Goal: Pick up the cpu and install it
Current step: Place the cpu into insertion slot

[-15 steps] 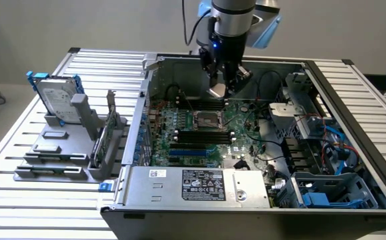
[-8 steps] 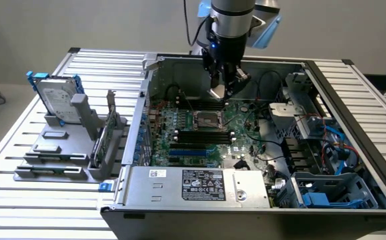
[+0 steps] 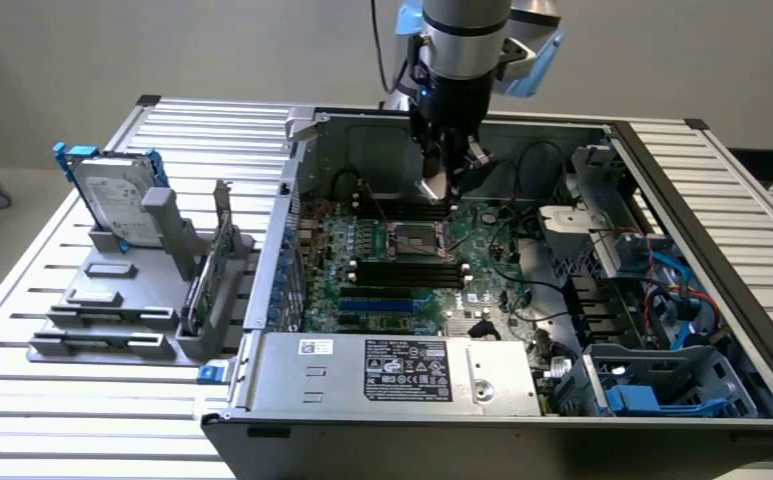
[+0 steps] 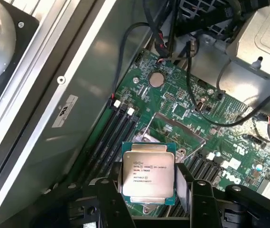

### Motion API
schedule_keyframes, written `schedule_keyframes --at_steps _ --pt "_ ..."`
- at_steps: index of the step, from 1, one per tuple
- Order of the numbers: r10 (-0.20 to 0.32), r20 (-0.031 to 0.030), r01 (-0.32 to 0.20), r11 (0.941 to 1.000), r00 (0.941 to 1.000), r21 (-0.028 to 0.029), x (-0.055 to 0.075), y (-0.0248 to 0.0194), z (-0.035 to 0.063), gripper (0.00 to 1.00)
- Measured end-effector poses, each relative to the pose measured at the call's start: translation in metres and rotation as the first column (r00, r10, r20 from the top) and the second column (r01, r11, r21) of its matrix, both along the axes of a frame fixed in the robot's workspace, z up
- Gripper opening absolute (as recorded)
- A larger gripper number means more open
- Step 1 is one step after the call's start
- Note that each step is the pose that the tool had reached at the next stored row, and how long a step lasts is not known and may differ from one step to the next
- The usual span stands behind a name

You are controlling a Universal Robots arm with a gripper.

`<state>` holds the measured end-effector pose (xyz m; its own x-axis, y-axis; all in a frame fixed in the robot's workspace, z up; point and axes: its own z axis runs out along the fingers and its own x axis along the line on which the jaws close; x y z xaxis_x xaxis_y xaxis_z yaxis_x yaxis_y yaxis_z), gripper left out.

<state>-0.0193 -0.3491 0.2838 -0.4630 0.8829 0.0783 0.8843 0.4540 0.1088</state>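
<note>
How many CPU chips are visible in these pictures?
1. The cpu is held between the jaws of the gripper, above the motherboard inside the open case. Another one could be hidden in the socket; I cannot tell.

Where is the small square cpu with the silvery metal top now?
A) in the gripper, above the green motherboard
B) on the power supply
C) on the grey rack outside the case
A: the wrist view shows the silvery-topped square cpu held by the gripper over the green motherboard.
</note>
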Motion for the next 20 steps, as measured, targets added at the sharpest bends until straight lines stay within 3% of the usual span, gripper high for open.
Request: schedule_keyframes --at_steps 5,10,15,20 --pt "-0.075 -0.0121 0.075 0.9972 0.9971 -0.0005 0.000 0.0000 -0.0025 0.55" --pt "-0.150 -0.0253 0.150 0.9887 0.9884 -0.0019 0.000 0.0000 -0.0051 0.55" --pt "-0.223 -0.0385 0.223 0.9749 0.9741 -0.0045 0.000 0.0000 -0.0077 0.55" --pt "-0.295 -0.0516 0.295 0.9553 0.9540 -0.0081 0.000 0.0000 -0.0108 0.55"
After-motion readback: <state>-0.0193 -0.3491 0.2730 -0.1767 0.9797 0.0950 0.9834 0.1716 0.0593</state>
